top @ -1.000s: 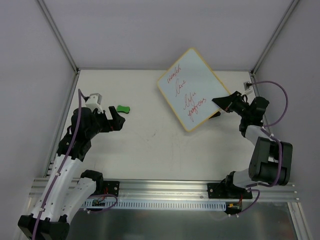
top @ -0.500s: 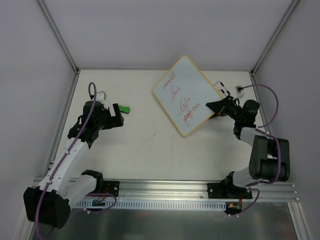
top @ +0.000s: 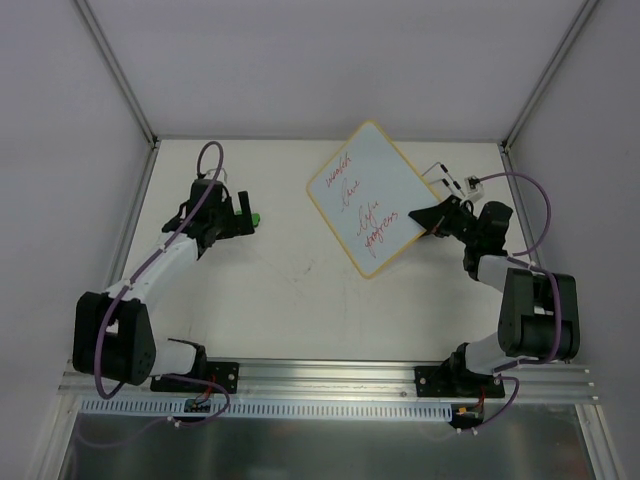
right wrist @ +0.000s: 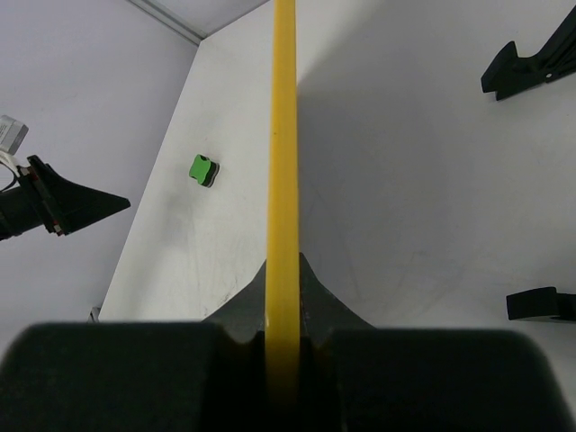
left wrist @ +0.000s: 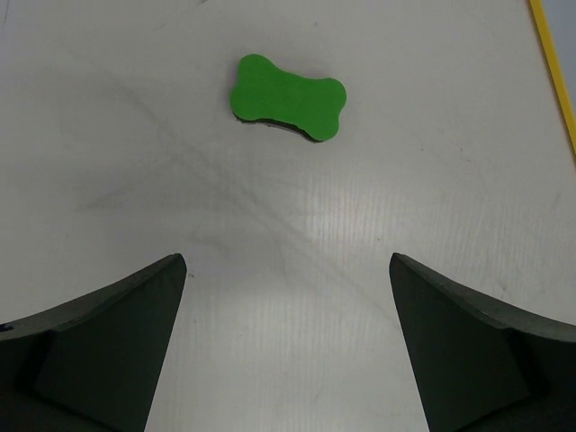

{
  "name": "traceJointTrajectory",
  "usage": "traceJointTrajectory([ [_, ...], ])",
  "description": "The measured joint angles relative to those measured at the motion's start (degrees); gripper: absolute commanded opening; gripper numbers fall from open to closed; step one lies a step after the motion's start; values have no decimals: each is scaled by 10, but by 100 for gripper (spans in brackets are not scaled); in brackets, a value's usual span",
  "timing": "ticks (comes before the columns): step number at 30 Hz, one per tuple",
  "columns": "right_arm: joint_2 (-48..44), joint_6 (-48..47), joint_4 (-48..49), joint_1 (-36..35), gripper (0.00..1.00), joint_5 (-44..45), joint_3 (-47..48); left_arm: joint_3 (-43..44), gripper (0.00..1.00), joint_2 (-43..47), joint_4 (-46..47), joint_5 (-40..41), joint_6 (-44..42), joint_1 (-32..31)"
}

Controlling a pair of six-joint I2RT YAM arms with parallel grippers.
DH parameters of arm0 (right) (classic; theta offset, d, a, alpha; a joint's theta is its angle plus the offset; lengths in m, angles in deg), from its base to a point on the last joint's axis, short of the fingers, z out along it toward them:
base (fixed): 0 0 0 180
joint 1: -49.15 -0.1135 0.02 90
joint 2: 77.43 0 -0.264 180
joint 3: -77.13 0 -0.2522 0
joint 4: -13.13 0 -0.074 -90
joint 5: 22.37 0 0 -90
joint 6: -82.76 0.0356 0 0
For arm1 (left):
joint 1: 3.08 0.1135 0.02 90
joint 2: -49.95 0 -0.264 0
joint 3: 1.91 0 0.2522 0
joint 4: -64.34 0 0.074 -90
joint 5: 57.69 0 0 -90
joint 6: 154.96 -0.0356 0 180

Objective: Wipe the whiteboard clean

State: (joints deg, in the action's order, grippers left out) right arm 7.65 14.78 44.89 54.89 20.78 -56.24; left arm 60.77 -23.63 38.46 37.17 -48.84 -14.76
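Note:
The whiteboard [top: 365, 195], white with a tan frame and red handwriting, is held tilted above the table at the back right. My right gripper [top: 427, 217] is shut on its right edge. In the right wrist view the frame shows edge-on as a yellow strip [right wrist: 283, 135] between my shut right gripper [right wrist: 283, 270]. A small green eraser [top: 257, 219] lies on the table at the left. It also shows in the left wrist view [left wrist: 288, 97] and the right wrist view [right wrist: 203, 170]. My left gripper [top: 241, 212] is open just short of it, in the left wrist view [left wrist: 288, 270] empty.
Two black clips [right wrist: 531, 67] show right of the board's edge. A small white camera with a cable [top: 470, 182] sits on my right wrist. Grey walls close the table on three sides. An aluminium rail [top: 330, 375] runs along the near edge.
My left arm has moved down and toward the back, bringing its open gripper up to the green eraser. My right gripper has shifted the whiteboard slightly left and down.

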Motion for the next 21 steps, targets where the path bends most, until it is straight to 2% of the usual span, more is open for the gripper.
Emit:
traceJointTrajectory([
  [10, 0, -4, -12, -6, 0, 10, 4, 94, 99, -145, 21, 19, 1, 0],
  [18, 0, -23, -34, -11, 1, 10, 21, 115, 98, -192, 21, 81, 105, 0],
  [21, 0, -26, -38, -12, 0, 10, 23, 142, 99, -222, 18, 93, 116, 0],
])
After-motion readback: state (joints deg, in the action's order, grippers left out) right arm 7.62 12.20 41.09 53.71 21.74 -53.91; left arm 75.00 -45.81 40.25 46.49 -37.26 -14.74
